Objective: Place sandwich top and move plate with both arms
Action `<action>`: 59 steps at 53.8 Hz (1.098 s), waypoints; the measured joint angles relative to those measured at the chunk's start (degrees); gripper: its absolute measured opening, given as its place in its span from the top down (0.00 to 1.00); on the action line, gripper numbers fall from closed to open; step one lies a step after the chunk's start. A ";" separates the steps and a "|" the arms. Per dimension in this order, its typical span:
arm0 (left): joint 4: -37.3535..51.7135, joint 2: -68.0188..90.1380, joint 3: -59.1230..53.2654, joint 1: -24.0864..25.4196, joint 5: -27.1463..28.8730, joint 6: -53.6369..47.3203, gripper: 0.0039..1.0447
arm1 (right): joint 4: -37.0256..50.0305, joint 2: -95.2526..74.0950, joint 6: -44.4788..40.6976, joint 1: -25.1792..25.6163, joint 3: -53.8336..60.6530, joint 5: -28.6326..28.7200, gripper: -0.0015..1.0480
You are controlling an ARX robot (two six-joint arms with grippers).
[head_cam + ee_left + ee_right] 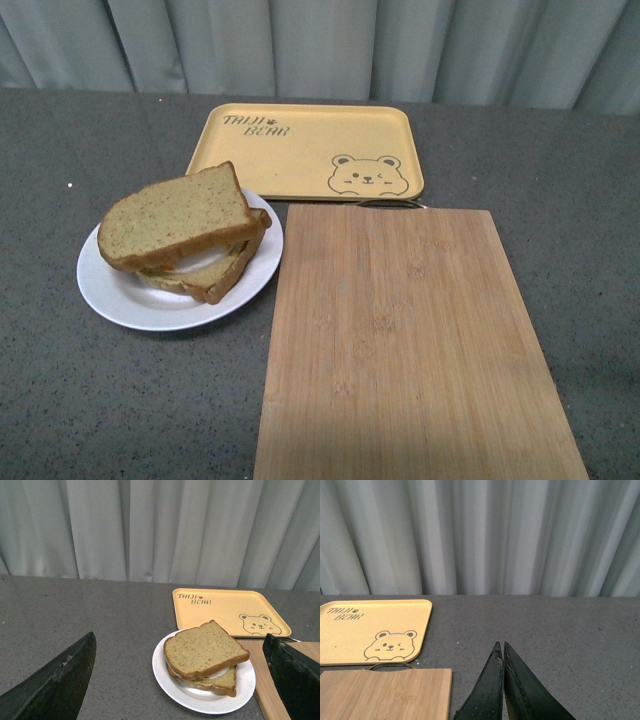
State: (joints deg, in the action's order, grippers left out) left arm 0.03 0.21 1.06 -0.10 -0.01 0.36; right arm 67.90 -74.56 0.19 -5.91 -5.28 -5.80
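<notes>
The sandwich top (pixel 178 217) is a plain tan slice lying tilted on a lower slice with white egg showing between them, on the round white plate (pixel 120 295) at the table's left. Both also show in the left wrist view, the slice (pixel 204 648) and the plate (pixel 167 672). My left gripper (pixel 182 680) is open, its two black fingers (pixel 55 682) wide apart, back from the plate with the plate between them in view. My right gripper (pixel 500 647) is shut and empty over bare grey table. Neither arm shows in the front view.
A yellow tray with a bear drawing (pixel 300 150) lies behind the plate. A bamboo cutting board (pixel 400 340) lies right of the plate, its edge near the plate's rim. Grey curtains hang behind the grey tabletop (pixel 90 400).
</notes>
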 joint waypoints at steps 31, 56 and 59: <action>0.00 0.00 0.00 0.00 0.00 0.00 0.06 | -27.54 32.70 0.00 5.77 4.59 5.73 0.99; 0.00 0.00 0.00 0.00 0.00 0.00 0.06 | -42.77 49.35 0.00 5.77 5.03 5.75 0.99; 0.00 0.00 0.00 0.00 0.00 0.00 0.06 | -44.44 51.10 0.00 5.77 5.05 5.75 0.99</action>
State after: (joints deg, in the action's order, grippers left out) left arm 0.03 0.21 1.06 -0.10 -0.01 0.36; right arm 23.46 -23.46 0.19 -0.14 -0.23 -0.05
